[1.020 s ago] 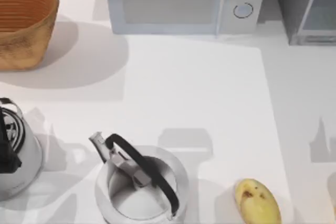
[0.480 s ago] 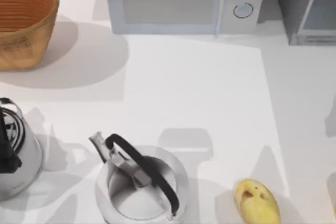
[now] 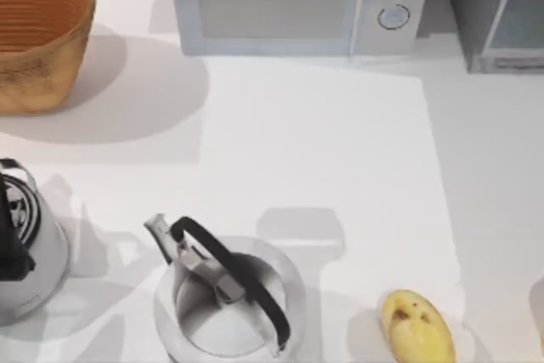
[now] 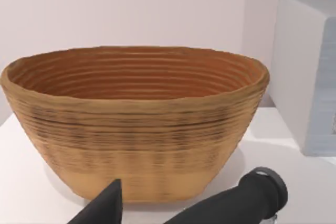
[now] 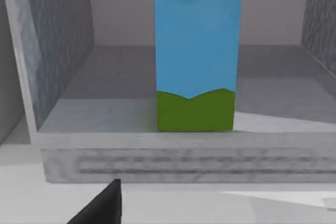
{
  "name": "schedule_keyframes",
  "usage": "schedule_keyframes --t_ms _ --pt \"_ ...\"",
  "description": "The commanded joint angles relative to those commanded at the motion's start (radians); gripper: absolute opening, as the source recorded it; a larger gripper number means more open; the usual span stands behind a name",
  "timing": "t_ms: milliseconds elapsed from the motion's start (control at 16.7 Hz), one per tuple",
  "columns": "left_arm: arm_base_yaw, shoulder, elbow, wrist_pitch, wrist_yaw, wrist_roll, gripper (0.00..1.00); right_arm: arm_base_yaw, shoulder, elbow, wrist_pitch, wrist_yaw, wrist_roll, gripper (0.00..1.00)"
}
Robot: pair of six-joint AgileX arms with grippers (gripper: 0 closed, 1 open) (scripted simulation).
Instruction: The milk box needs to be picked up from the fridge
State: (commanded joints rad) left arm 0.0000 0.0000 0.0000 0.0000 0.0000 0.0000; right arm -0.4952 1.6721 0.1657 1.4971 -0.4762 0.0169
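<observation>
The grey boxy fridge (image 3: 497,14) sits at the top view's upper right, its inside open to the right wrist view. The blue carton with a green base, the milk box (image 5: 197,51), stands upright inside, ungrasped. Right gripper (image 5: 100,205) faces it; jaw state unclear.

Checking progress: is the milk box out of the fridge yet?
No, the milk box stands upright on the fridge floor.

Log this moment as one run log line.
stage: approach | milk box: upright inside open fridge | right hand: facing it, apart | left hand: by basket
</observation>
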Motion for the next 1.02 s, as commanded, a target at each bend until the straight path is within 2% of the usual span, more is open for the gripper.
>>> schedule_keyframes --t_ms 240,600,780,1020 --pt "0.0 0.0 0.0 0.0 0.0 0.0 1.0 -0.037 0.117 0.018 0.116 -0.036 0.001 1.0" --pt "0.0 0.0 0.0 0.0 0.0 0.0 1.0 -0.033 0.12 0.017 0.117 -0.035 0.001 1.0" --pt "0.0 0.0 0.0 0.0 0.0 0.0 1.0 -0.004 0.166 0.084 0.084 -0.002 -0.002 1.0" --pt "0.0 0.0 0.0 0.0 0.0 0.0 1.0 0.084 0.276 0.316 -0.03 0.094 -0.005 1.0"
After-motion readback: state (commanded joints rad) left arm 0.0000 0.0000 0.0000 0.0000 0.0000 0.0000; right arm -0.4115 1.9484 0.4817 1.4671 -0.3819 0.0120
